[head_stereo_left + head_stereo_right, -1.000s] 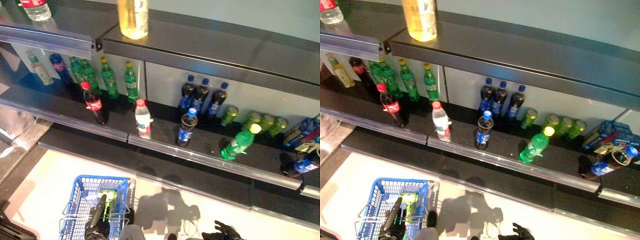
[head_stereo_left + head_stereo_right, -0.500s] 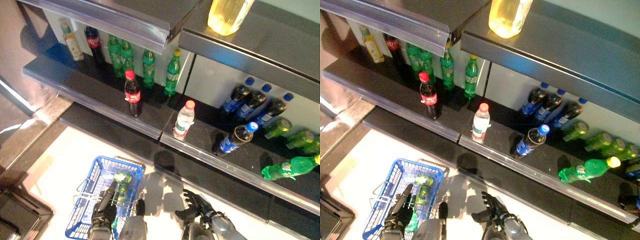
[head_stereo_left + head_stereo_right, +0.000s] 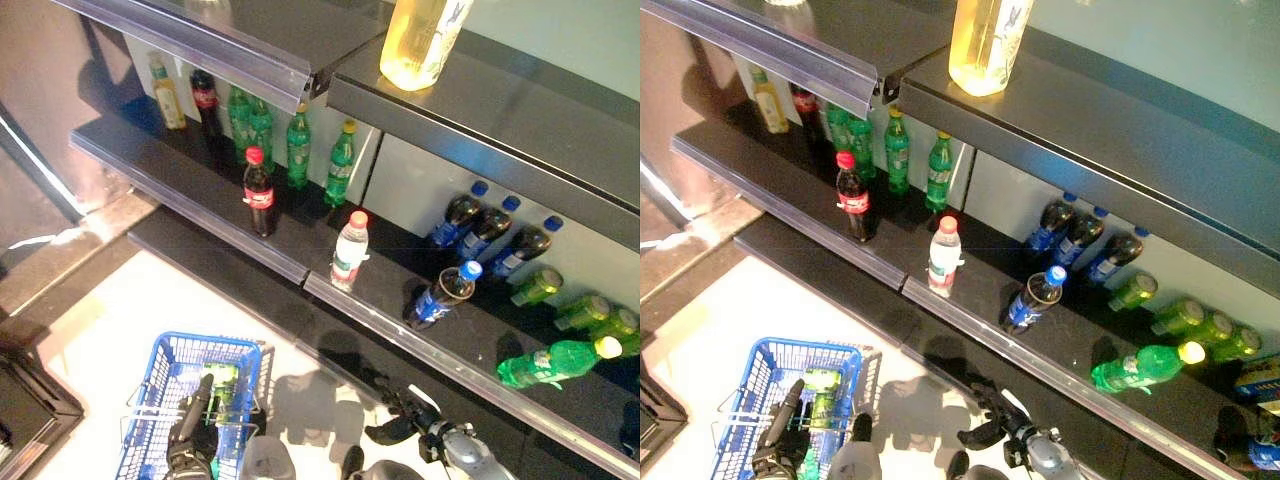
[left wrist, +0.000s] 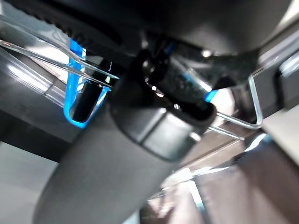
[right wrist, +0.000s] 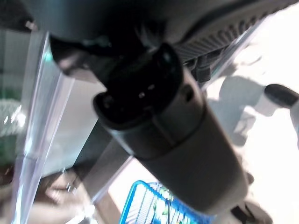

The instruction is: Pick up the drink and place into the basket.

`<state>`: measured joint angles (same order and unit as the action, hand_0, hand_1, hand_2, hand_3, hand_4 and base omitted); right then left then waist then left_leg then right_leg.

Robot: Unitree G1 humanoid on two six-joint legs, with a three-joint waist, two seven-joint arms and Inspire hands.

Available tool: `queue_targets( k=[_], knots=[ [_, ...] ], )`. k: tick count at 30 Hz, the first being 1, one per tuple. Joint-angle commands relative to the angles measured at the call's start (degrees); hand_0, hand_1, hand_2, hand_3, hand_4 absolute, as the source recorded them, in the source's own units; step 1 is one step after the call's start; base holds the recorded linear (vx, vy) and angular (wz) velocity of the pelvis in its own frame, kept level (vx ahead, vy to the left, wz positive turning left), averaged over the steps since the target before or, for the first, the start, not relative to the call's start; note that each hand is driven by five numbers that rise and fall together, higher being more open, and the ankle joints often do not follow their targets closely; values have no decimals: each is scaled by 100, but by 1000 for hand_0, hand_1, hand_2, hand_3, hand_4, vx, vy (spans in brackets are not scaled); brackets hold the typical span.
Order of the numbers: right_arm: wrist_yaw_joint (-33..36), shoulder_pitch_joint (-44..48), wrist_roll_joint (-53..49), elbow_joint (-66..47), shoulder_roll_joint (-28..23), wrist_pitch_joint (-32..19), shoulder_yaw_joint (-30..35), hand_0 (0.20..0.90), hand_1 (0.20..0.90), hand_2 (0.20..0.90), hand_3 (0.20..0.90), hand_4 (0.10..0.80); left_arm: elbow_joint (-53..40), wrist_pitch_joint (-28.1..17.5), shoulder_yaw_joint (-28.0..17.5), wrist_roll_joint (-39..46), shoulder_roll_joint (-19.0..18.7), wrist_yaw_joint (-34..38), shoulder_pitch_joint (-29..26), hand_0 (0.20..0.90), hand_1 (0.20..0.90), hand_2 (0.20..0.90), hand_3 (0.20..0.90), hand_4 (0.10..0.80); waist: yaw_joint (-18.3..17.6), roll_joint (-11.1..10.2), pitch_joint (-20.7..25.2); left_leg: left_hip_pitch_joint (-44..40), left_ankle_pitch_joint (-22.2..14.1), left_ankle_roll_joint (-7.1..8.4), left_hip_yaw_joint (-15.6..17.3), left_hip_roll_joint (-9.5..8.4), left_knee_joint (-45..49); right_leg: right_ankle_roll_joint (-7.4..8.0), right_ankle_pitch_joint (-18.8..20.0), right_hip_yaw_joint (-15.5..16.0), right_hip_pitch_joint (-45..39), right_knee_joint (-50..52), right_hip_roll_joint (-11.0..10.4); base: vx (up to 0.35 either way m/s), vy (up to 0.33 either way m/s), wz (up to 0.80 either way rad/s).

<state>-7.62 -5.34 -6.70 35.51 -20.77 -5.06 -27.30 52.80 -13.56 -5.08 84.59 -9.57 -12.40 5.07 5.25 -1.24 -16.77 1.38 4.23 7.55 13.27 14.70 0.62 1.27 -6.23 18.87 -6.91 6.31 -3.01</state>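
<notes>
Shelf unit with bottled drinks, seen from above. The left hand (image 3: 192,452) hangs low beside the blue basket (image 3: 160,372), its fingers curled round the basket's wire handle (image 4: 243,122). A green drink bottle (image 3: 221,385) lies inside the basket. The right hand (image 3: 402,421) is raised in front of the lower shelf (image 3: 400,318), fingers spread and empty, just below the blue-capped cola bottle (image 3: 441,293). A clear water bottle (image 3: 349,250) stands on that shelf, left of the cola bottle.

Left robot hand (image 3: 192,450) clenched low; right robot hand (image 3: 402,418) spread.
</notes>
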Motion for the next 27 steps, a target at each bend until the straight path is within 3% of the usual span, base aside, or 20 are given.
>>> queue_targets(
  k=[1, 2, 4, 6, 9, 15, 24, 27],
  knots=[
    [-318, 101, 106, -414, -227, -296, -90, 900, 900, 900, 900, 800, -820, -228, 250, -144, 152, -995, 23, 300, 300, 300, 200, 100, 6, -133, 372, 644, 803, 97, -669, 14, 952, 57, 140, 86, 119, 129, -276, -100, 159, 0],
    [-372, 109, 188, -484, -312, -376, -125, 900, 900, 900, 900, 800, -826, -318, 289, -7, 190, -1021, 124, 300, 300, 300, 200, 100, 2, -173, 379, 488, 694, 58, -960, -74, 1046, 80, 197, -53, 206, 142, -361, -96, 218, -18],
    [-426, 60, 233, -646, -421, -468, -134, 900, 900, 900, 900, 800, -820, -368, 282, 119, 227, -1055, 194, 300, 300, 300, 200, 100, -58, -191, 433, 257, 584, 23, -1108, -126, 889, 115, 263, -155, 304, 134, -430, -54, 265, -11],
    [-515, -88, 116, -990, -549, -517, -91, 900, 900, 900, 900, 800, -787, -408, 321, -68, 204, -950, 146, 300, 300, 300, 200, 100, -231, -118, 544, -157, 383, 33, -875, -64, 303, 201, 229, -177, 408, 259, -513, 14, 314, 18],
    [-386, -51, 166, -1142, -631, -682, -142, 900, 900, 900, 900, 800, -787, -300, 400, -206, 22, -928, -66, 300, 300, 300, 200, 100, -333, -65, 572, -349, 124, 64, -650, -58, 148, 354, 276, -60, 454, 356, -714, 9, 204, 18],
    [-574, -195, 312, -2106, -849, -730, -57, 900, 900, 900, 900, 800, -1091, -279, 379, -80, -209, -929, 162, 300, 300, 300, 200, 100, -361, -84, 647, -677, -104, -31, -457, -226, 9, 651, 565, -60, 248, 37, -1014, 50, 114, 3],
    [-694, -20, -59, -3643, -1143, -1380, 204, 900, 900, 900, 900, 800, -1311, -350, 500, -100, -130, -716, 288, 300, 300, 300, 200, 100, -362, -176, 752, -845, -177, -45, -235, -180, -91, 722, 689, -84, 124, -261, -1000, -13, -8, -4],
    [-720, 180, -589, -4509, -1244, -1556, 649, 900, 900, 900, 900, 800, -1300, -358, 531, -172, -28, -609, 290, 300, 300, 300, 200, 100, -395, -190, 818, -869, -221, -40, -137, -118, -50, 710, 677, -143, 109, -308, -958, -63, -37, -6]
  ],
)
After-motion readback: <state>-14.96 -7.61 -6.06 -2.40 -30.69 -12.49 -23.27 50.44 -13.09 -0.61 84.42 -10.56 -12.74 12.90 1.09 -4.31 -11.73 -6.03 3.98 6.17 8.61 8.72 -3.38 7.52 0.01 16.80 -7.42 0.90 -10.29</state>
